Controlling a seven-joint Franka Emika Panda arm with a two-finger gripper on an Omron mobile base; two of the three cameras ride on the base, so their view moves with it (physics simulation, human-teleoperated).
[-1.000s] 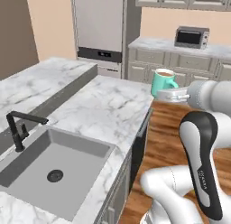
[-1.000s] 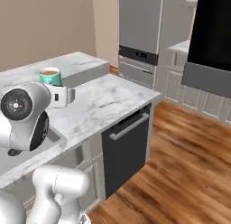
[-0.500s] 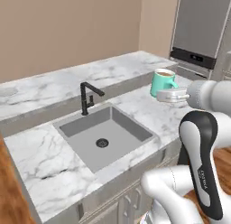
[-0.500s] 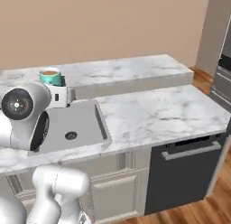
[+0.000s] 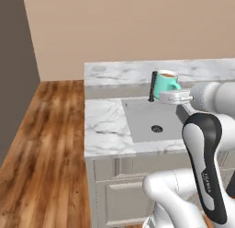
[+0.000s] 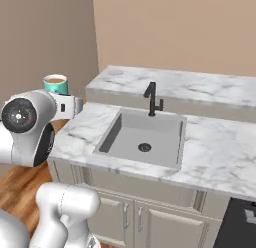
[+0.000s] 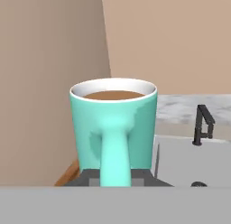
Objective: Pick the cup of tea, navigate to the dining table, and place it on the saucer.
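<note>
I've got the gripper (image 5: 170,96) clamped on the cup of tea (image 5: 165,83) by its handle (upright), in front of the counter.

One cup of tea (image 5: 165,83) is showing, upright, with brown liquid inside and one handle facing the hand camera. One gripper (image 5: 173,98) is closing on it at the handle. One sink (image 6: 142,137) is sitting in the marble counter (image 6: 220,147), with one drain (image 6: 144,147) in its basin and one black faucet (image 6: 152,98) standing at its back edge. One raised marble ledge (image 6: 190,85) is running behind the sink. Two cabinet doors (image 6: 107,221) are showing below the counter's front edge.
</note>
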